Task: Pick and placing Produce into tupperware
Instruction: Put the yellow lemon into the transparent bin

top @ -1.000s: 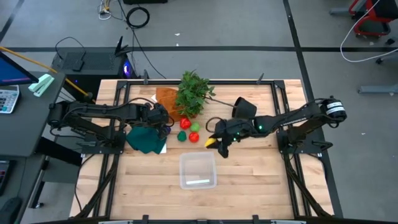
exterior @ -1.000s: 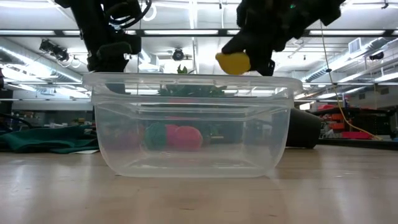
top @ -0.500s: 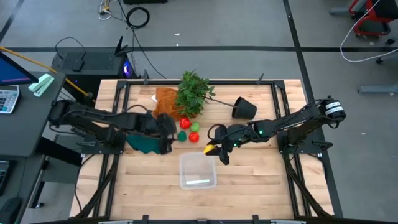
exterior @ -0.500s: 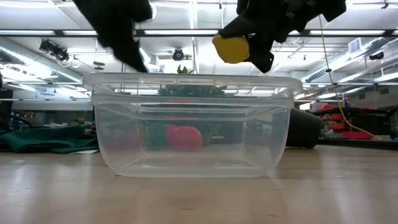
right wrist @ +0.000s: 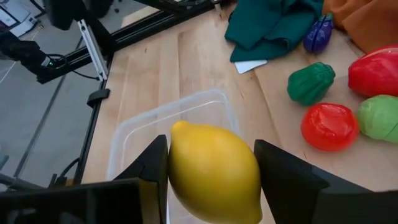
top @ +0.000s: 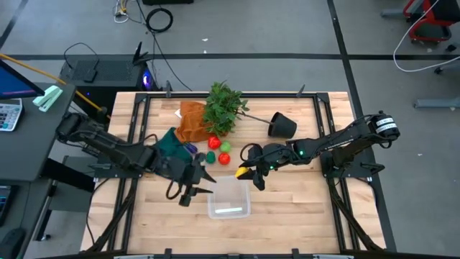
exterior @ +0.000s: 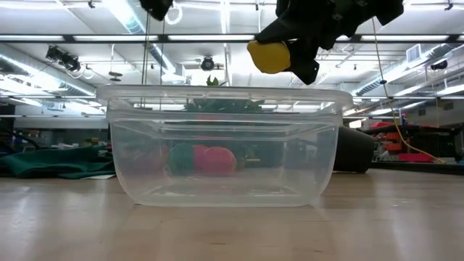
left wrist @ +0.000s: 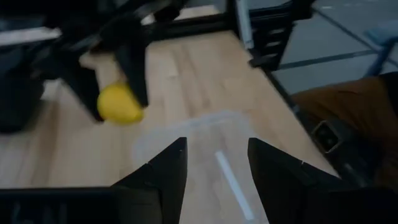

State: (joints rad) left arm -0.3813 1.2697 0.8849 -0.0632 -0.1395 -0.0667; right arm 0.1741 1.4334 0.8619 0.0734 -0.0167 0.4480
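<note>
The left gripper [top: 192,188] hangs just left of the clear tub [top: 228,197], its fingers spread apart with nothing between them. Behind it, farther left on the table, lies a dark green cloth [top: 171,142], with a small purple vegetable [right wrist: 318,35] at its right edge. The tub stands near the front middle of the table [top: 287,208], and nothing shows inside it. Beyond it sit the loose pieces: a dark green one [top: 210,157], two red ones [top: 214,142] [top: 224,158] and a light green one [top: 226,147], in front of a leafy plant [top: 223,108] and a brown cloth [top: 191,119]. The right gripper [top: 249,173] hovers over the tub's far right corner, clenched on a yellow lemon [right wrist: 214,173] held above the rim. A black pot [top: 282,126] lies on its side farther right.
</note>
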